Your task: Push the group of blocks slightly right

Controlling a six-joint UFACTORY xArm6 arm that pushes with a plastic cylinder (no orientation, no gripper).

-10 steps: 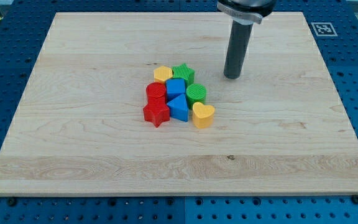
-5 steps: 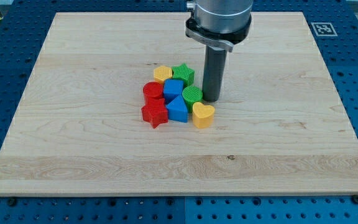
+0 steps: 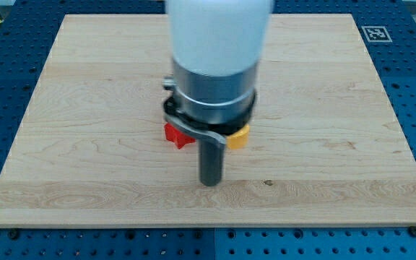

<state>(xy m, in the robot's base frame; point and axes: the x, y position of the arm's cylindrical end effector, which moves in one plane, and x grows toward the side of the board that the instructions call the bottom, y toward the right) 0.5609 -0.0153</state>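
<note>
blocks mostly hidden; red block [image 3: 178, 135] shows; my tip [image 3: 210, 183] below; no jaws.

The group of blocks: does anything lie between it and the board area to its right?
Nothing visible does. The board to the view's right shows only bare wood. My tip rests below the group; only the red block and yellow block show, the arm hiding the rest.

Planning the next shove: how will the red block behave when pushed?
The red block looks rigid with a flat base, so it should probably slide rather than roll. Partly hidden behind the arm, its shape is unclear. My tip sits below it, apart.
</note>
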